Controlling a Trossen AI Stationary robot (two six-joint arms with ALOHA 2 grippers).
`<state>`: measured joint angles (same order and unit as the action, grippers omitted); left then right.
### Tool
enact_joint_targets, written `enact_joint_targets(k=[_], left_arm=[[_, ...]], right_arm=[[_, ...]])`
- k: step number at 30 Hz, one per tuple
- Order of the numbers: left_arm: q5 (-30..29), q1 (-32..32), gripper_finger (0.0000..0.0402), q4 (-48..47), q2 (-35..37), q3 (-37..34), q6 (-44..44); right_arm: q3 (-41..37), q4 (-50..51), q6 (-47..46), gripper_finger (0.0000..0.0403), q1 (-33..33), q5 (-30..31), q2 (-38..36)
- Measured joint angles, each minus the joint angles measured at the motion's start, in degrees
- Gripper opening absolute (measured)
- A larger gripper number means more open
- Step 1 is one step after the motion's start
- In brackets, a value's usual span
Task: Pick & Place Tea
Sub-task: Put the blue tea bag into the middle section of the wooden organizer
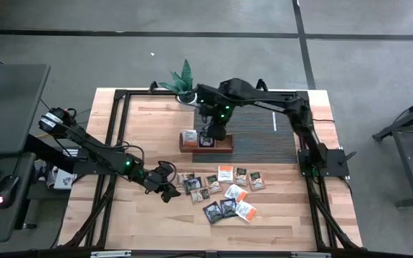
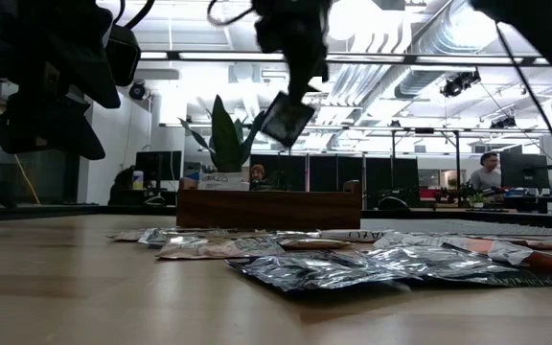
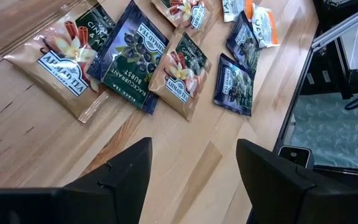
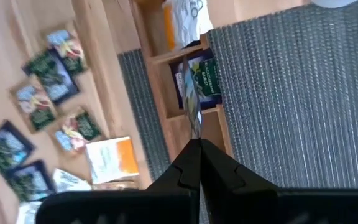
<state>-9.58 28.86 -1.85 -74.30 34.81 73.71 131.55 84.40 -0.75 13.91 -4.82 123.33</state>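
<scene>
High view: my light wooden tabletop (image 1: 156,122) sits on a grey floor, with a dark ribbed mat (image 1: 264,140) over its far right part and a small green potted plant (image 1: 181,79) at the far edge. My long brown wooden three-compartment tray (image 1: 224,148) lies crosswise at the mat's near left corner. My right gripper (image 1: 208,138) hangs over the tray's middle, fingers pressed together on a dark green square tea sachet (image 1: 207,140). The other flat square tea sachets (image 1: 221,192) lie scattered on bare wood nearer than the tray. My left gripper (image 1: 169,191) waits just left of that scatter, fingers apart.

Low view: beyond the tray, an office room with pipes on the ceiling and a person at a desk. The held sachet (image 2: 286,119) hangs tilted above the tray, one corner pointing down.

Left wrist view: my spread fingers (image 3: 126,174) point over bare wood toward the flat sachets.

Right wrist view: I see the held sachet (image 4: 191,99) edge-on, its long line running straight out from my closed fingertips toward the tray's middle compartment.
</scene>
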Motion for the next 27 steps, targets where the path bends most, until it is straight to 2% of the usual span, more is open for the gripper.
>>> enact_joint_targets(k=[4,8,27], left_arm=[[0.0,0.0,0.0232,0.0,0.0,0.0,0.0],[0.0,0.0,0.0232,0.0,0.0,0.0,0.0],[0.2,0.0,0.0232,0.5,0.0,0.0,1.3]], right_arm=[[3.5,0.0,2.8,0.0,0.0,0.0,5.1],[1.1,-1.4,4.9,0.0,0.0,-0.1,6.8],[-7.0,-7.4,7.9,0.0,-0.1,0.0,7.3]])
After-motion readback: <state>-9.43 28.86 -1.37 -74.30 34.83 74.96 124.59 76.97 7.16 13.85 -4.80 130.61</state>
